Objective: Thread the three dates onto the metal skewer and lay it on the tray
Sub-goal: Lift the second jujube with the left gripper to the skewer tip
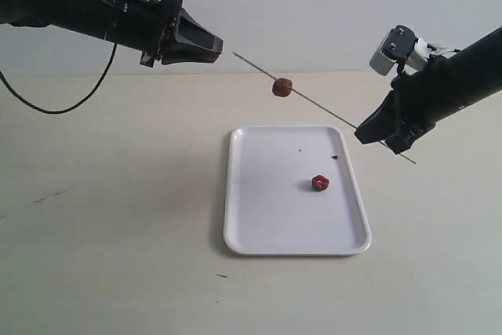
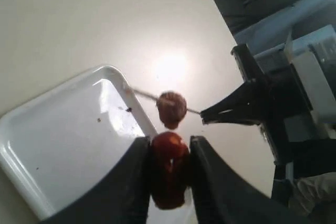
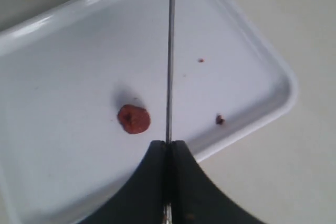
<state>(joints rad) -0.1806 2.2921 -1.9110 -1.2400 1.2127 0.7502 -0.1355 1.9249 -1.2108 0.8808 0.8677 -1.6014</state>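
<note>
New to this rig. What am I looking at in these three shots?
Two robot arms work over a table. The wide shot comes from a camera off the arms. The other two come from a camera on each wrist. The right fingers pinch a thin metal skewer in the air, with one date threaded on it. The left fingers grip a second date near the skewer's free end. A third date lies on the white tray, beside a few dark crumbs.
</note>
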